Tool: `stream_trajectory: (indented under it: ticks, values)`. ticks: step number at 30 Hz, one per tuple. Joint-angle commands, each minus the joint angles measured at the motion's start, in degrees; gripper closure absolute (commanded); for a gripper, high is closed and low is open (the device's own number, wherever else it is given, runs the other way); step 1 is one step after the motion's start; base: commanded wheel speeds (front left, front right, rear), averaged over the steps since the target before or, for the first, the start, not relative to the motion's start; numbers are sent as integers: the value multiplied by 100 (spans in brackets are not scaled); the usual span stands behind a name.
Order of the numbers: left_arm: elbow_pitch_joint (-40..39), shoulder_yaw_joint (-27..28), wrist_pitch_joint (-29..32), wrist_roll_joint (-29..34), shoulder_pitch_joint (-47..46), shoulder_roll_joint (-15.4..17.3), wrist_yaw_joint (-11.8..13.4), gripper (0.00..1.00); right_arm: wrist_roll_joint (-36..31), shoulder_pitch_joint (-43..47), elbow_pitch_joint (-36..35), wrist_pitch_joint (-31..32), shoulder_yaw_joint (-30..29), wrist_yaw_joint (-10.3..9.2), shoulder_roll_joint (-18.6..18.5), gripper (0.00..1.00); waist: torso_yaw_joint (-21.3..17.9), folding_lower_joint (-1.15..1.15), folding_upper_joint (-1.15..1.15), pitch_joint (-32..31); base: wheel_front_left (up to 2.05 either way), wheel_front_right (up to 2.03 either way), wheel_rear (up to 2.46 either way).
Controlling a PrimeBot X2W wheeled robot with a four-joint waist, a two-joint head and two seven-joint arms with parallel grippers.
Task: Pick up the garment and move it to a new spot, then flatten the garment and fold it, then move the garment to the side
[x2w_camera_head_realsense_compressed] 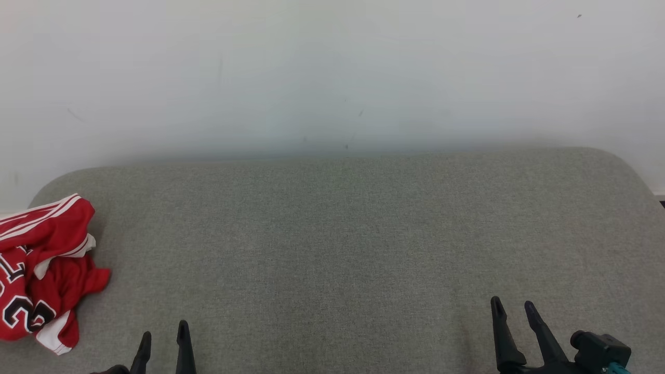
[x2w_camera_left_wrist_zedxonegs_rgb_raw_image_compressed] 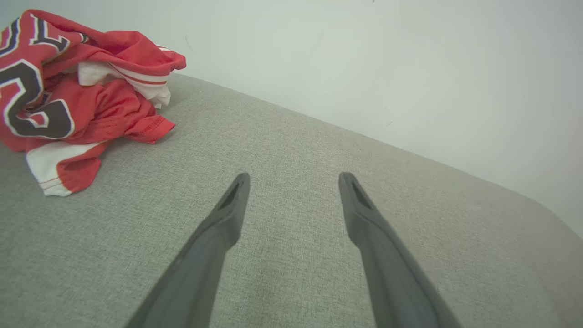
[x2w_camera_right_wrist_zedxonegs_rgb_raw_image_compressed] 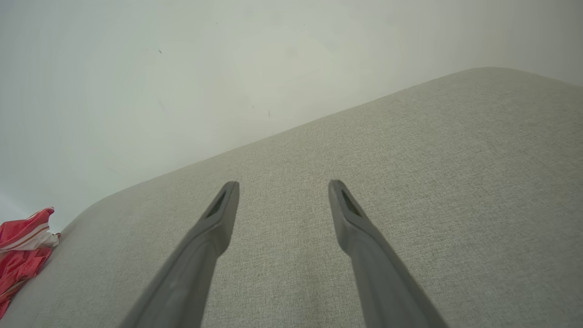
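Well, with left hand [x2w_camera_head_realsense_compressed: 164,331] and right hand [x2w_camera_head_realsense_compressed: 513,304] both empty, fingers apart, and the crumpled red jersey [x2w_camera_head_realsense_compressed: 47,270] heaped at the left edge of the grey worktop [x2w_camera_head_realsense_compressed: 337,234], the left hand should probably swing left and pinch a thick upper fold.

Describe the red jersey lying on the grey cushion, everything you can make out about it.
The red jersey is a sports top of thin, slightly shiny knit, with white striped trim and large black characters outlined in white. It is crumpled in a loose heap, unfolded, with layers bunched over each other and a white-edged hem sticking out toward the robot. It rests on the grey woven surface at its far left end, near the rounded corner by the wall. The left end effector is open and apart from it; nothing else touches it.
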Motion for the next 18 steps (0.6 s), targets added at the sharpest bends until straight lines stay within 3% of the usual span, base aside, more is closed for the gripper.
stream_trajectory:
  ticks: [1, 18]
  values:
    - [-25, 11, -53, 159, -60, 37, 11, 0, -145, 22, -53, -47, 10, 15, -19, 0, 3, 0, 0, -2, 0, 0, 0]
    - [167, -4, -264, 905, 72, 43, -48, 0, -887, 98, 23, -95, 94, 17, -20, 0, 46, 0, 0, -89, 0, 0, 0]
